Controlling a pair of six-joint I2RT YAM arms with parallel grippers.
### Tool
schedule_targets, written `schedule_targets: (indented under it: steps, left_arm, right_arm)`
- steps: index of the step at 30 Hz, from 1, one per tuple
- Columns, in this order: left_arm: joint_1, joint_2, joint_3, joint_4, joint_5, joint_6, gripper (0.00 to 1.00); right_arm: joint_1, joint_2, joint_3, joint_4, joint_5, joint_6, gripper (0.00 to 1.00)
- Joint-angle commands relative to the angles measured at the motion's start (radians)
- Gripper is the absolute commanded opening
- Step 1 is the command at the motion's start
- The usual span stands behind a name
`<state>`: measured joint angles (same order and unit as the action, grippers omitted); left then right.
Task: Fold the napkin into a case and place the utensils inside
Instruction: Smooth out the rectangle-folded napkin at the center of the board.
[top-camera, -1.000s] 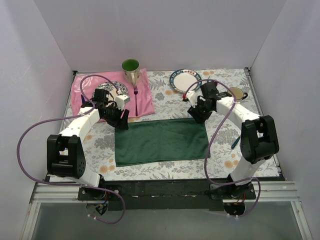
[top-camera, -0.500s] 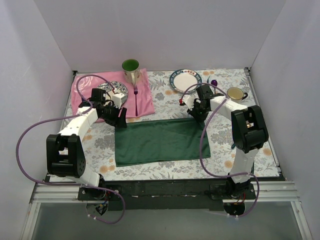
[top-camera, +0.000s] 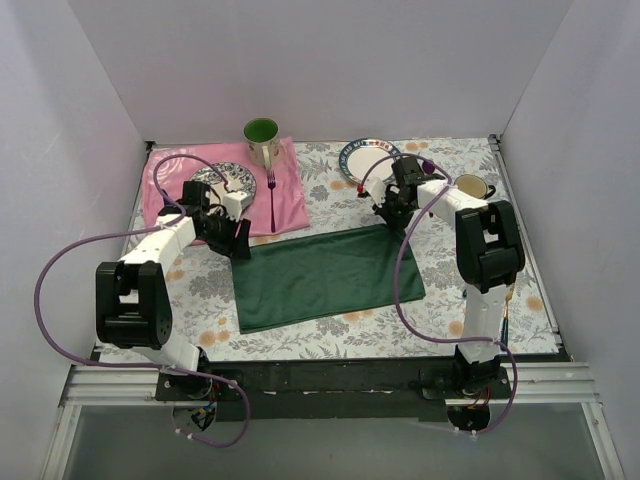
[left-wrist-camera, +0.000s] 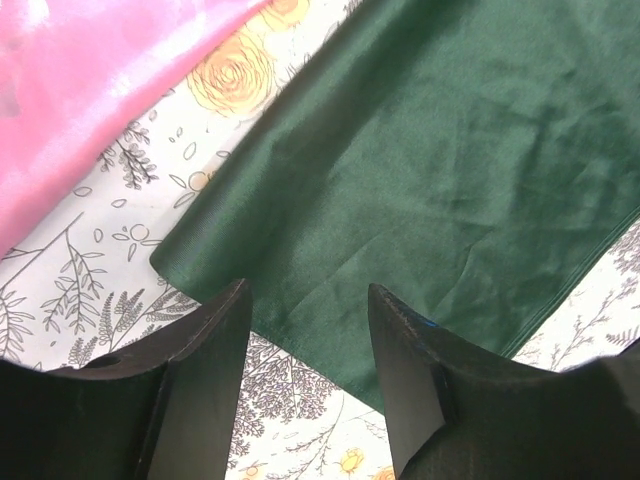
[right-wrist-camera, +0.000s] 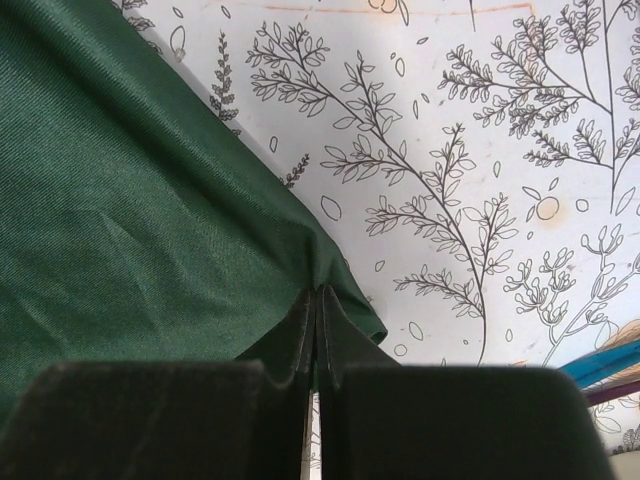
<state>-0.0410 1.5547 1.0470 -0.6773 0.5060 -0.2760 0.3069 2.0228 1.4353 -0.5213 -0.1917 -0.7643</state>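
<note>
One napkin (top-camera: 325, 275): right gripper (right-wrist-camera: 316, 310) clamped on its far right corner, left gripper (left-wrist-camera: 307, 300) half-open, empty, above its far left corner. Two mugs beyond: green mug (top-camera: 261, 138), cream mug (top-camera: 470, 187).

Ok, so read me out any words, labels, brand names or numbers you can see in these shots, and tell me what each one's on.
No text can be read in any view.
Plate: coloured marks run round its rim, too small to tell whether they are letters.
Green mug, napkin, pink cloth, floral table cover: no writing shows.
</note>
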Motion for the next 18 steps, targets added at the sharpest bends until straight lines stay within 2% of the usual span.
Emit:
schedule_targets:
  steps: [1,7,10,15,16,18]
  left_arm:
    - [0.004,-0.042,-0.044,-0.008,0.040,0.096,0.49]
    - [0.000,-0.108,-0.116,-0.047,0.086,0.230,0.49]
    - [0.000,-0.120,-0.131,-0.024,0.075,0.225,0.49]
    - [0.003,-0.056,-0.036,-0.010,0.164,0.030,0.49]
    - [0.006,-0.044,-0.018,-0.004,0.199,-0.006,0.49]
    - [0.007,-0.027,0.002,0.039,0.224,-0.110,0.54]
  right_arm:
    - [-0.006,0.002,-0.065,-0.101,-0.018,-0.021,0.01]
    - [-0.012,-0.104,-0.209,-0.220,-0.089,-0.012,0.01]
    - [-0.017,-0.156,-0.239,-0.201,-0.088,0.028,0.01]
    - [-0.052,-0.128,-0.129,-0.187,-0.081,0.109,0.02]
    - [-0.054,-0.104,-0.080,-0.204,-0.075,0.118,0.09]
    - [-0.058,-0.088,-0.043,-0.218,-0.068,0.154,0.15]
